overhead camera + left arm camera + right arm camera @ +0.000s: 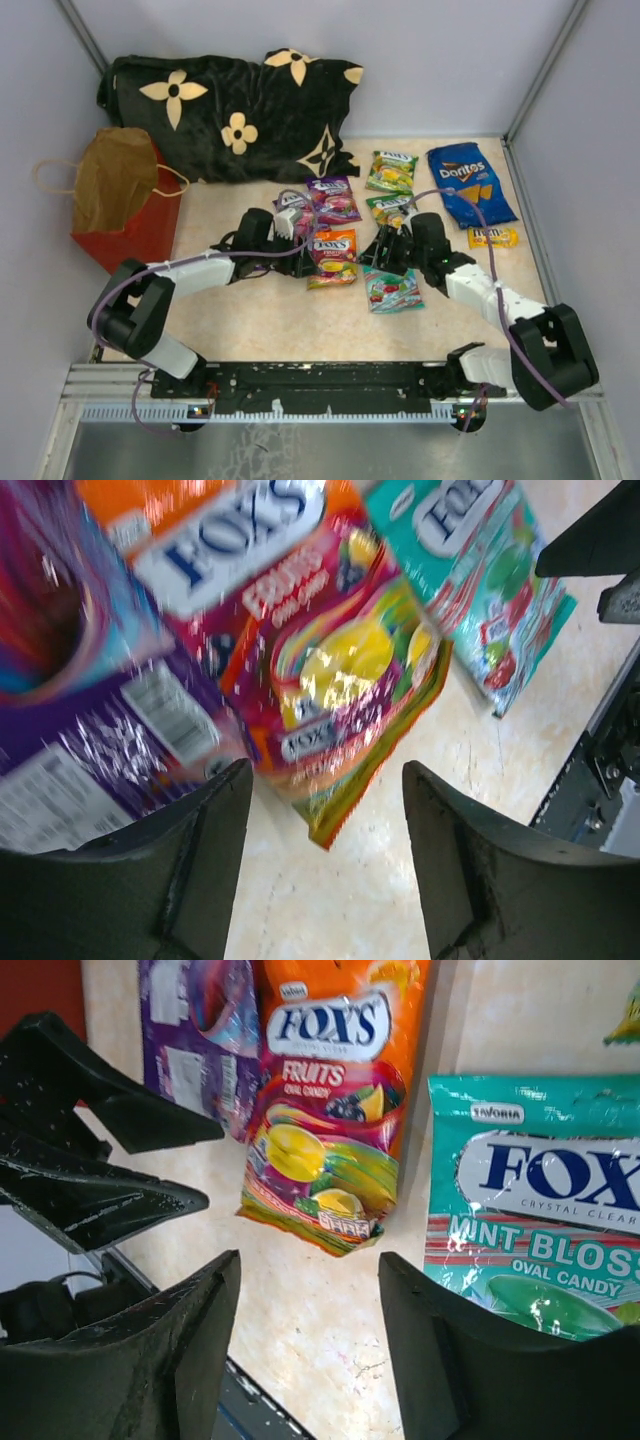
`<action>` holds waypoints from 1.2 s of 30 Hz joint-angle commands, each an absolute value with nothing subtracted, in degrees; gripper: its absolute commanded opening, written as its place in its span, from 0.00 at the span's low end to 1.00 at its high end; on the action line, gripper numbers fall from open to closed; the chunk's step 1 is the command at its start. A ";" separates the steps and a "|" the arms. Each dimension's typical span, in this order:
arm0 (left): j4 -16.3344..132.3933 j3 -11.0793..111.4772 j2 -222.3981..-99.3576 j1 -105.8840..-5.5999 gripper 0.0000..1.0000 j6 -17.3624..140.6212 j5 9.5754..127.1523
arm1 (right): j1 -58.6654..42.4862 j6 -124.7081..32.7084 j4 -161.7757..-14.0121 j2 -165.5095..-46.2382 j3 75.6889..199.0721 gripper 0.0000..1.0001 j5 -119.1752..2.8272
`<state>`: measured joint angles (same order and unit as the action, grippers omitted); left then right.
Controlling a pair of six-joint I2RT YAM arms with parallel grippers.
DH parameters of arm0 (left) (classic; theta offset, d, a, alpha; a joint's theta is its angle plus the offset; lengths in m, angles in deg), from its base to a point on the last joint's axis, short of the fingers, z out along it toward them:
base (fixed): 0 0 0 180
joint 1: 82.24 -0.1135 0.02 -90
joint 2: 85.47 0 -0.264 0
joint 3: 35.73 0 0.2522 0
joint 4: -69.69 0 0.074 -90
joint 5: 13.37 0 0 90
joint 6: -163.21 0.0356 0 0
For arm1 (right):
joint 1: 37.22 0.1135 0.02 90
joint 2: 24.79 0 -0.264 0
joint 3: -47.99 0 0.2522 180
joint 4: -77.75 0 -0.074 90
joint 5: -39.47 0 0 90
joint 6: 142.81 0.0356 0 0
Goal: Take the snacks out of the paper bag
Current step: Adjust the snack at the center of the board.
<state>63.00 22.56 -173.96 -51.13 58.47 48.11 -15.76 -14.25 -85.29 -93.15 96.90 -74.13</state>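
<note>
The red paper bag (125, 215) stands at the left, its brown mouth facing up. The snacks lie on the table: a blue Doritos bag (470, 182), a yellow M&M's packet (493, 237), two green pouches (392, 170), two purple pouches (333, 198), an orange Fox's pouch (333, 257) and a teal one (393, 290). My left gripper (292, 232) (328, 780) is open just left of the orange pouch (330, 660), over bare table. From the right, my right gripper (372, 258) (310, 1260) faces the same pouch (330, 1110), open and holding nothing.
A black flower-patterned pillow (230, 115) lies along the back wall behind the bag. Grey walls close in the left, back and right sides. The left gripper's fingers (120, 1160) show at the left of the right wrist view, close to my right gripper.
</note>
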 commanded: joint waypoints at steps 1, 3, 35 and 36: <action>69.02 17.76 -171.85 -50.75 0.65 49.06 50.32 | -14.13 -14.34 -93.91 -96.51 95.24 0.56 -74.35; 67.32 16.62 -171.34 -50.78 0.61 49.64 52.62 | -14.15 -14.61 -95.43 -99.19 95.15 0.51 -74.44; 63.66 12.40 -174.47 -50.64 0.54 52.66 55.74 | -9.13 -8.22 -120.50 -122.04 97.06 0.12 -82.24; 63.29 12.52 -173.97 -50.67 0.54 52.80 55.93 | -9.13 -8.67 -119.31 -120.70 96.88 0.06 -81.96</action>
<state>64.05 13.67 -173.35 -50.84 51.54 55.63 -10.04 -8.83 -115.71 -122.96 97.01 -80.79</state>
